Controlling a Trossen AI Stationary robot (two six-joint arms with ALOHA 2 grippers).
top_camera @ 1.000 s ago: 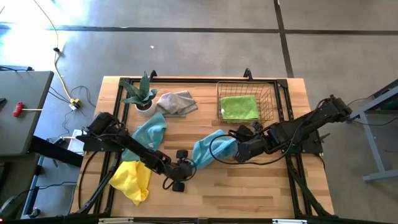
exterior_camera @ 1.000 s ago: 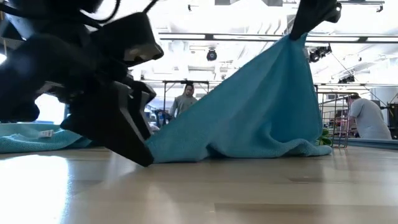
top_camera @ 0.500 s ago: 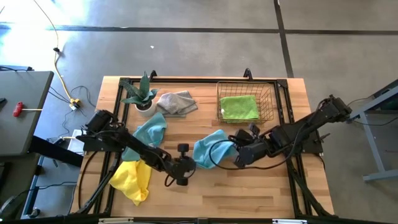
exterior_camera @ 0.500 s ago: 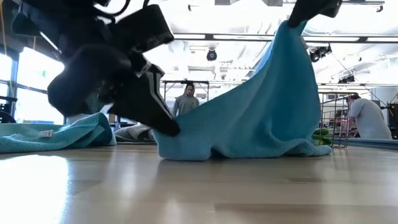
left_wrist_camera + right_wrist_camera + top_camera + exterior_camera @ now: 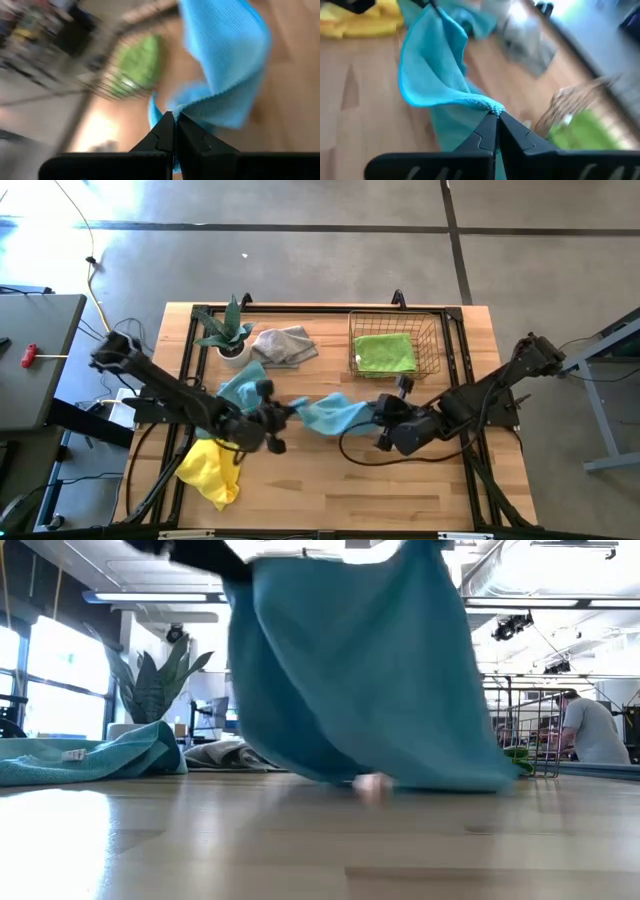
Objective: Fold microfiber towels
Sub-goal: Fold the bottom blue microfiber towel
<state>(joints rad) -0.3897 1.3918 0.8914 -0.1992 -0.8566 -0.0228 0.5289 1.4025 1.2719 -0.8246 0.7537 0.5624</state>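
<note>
A light blue microfiber towel [image 5: 330,413] hangs stretched between my two grippers above the middle of the table. My left gripper [image 5: 284,416] is shut on its left end, my right gripper [image 5: 376,412] on its right end. In the low view the towel [image 5: 370,670] drapes down like a curtain; I cannot tell whether its lower edge [image 5: 400,780] touches the wood. A second light blue towel [image 5: 240,390], a yellow one [image 5: 212,470] and a grey one [image 5: 283,345] lie on the table. A lime green towel [image 5: 385,352] lies in the wire basket [image 5: 436,340]. My left gripper pinches a corner of the blue towel [image 5: 172,109] between its two shut fingers, coming from the table's left and slanting down. The cloth hangs away from the fingertips, lifted off the table at this end. My right gripper pinches the towel's bunched upper edge [image 5: 487,106] between its two shut fingers, coming from the table's right and slanting down. The cloth falls below the fingers and runs across to the other gripper.
A potted plant [image 5: 228,330] stands at the far left beside the grey towel. The wire basket stands at the far right. Bare wood lies near the front edge, under and in front of the hanging towel. People stand in the room behind the table.
My left gripper has taken hold of the blue towel's left end where it lay on the table, then risen quickly and moved toward the table's far side, tipping up. That end has lifted clear and the towel now hangs spread between both grippers. My right gripper has turned slightly.
</note>
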